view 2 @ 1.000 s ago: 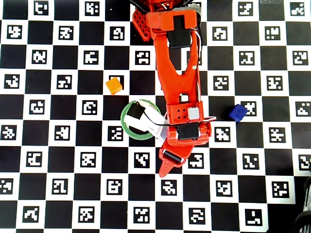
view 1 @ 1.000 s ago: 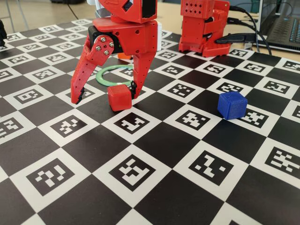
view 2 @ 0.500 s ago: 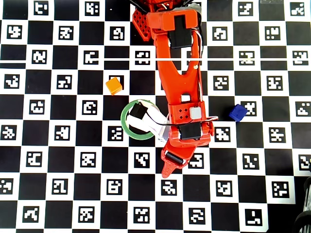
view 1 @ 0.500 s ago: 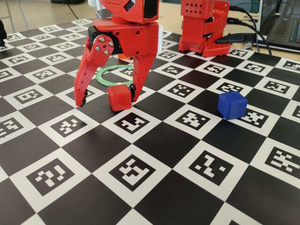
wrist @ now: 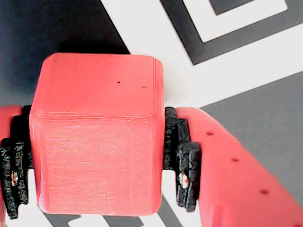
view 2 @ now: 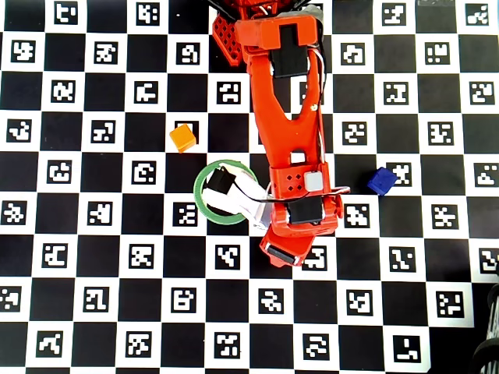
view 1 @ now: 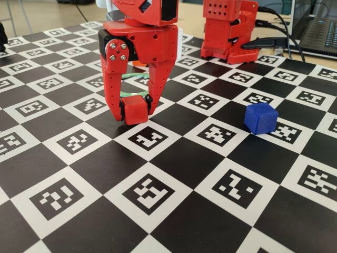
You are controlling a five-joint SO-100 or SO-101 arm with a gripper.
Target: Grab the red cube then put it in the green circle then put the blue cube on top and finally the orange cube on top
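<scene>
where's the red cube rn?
In the fixed view, the red cube sits on the board between the fingers, just in front of the green circle.

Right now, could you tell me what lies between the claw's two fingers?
The red cube fills the gap: in the wrist view both black fingertips of the claw press its sides.

The red arm reaches out from the far edge of the surface and bends steeply down at the wrist. Its pincer (view 1: 133,107) points straight down, both fingers clamped on the sides of the red cube (view 1: 134,109), fingertips at the surface.
</scene>
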